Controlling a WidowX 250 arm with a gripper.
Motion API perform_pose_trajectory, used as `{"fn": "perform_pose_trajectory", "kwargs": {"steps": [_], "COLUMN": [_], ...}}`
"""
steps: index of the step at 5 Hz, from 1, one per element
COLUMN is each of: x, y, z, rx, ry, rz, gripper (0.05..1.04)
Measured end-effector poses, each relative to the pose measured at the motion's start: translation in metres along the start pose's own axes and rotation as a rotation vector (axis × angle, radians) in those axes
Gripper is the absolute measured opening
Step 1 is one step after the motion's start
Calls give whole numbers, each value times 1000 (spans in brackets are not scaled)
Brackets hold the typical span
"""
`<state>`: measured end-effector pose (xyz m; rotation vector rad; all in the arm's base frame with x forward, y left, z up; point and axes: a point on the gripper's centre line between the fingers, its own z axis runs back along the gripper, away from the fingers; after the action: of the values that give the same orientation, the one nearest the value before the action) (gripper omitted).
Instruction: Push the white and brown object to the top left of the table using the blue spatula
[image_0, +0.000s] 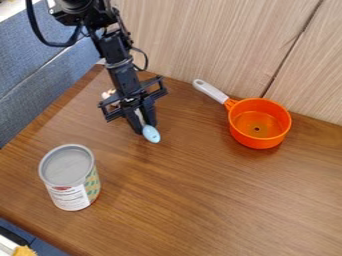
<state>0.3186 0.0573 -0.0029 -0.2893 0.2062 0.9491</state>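
The white and brown object (108, 93) lies near the top left corner of the bench (194, 200), so the pushing seems almost finished; maybe a small correction remains. The end effector (144, 126) grasps the blue spatula (151, 134). The arm (122, 70) partly covers the object, making its shape unclear.

pale wood-grain panel (207, 40), dark seam (294, 47), blue fabric seating (30, 67), brown wooden table (180, 200)

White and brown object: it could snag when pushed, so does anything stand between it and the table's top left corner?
Nothing visible stands between the object and that corner; the arm hangs beside that stretch.
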Motion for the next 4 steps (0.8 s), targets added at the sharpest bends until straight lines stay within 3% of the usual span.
{"fn": "perform_pose_trajectory", "kwargs": {"steps": [4], "x": [45], "y": [2], "z": [17], "rx": [-40], "ry": [-45], "rz": [61], "gripper": [245]}}
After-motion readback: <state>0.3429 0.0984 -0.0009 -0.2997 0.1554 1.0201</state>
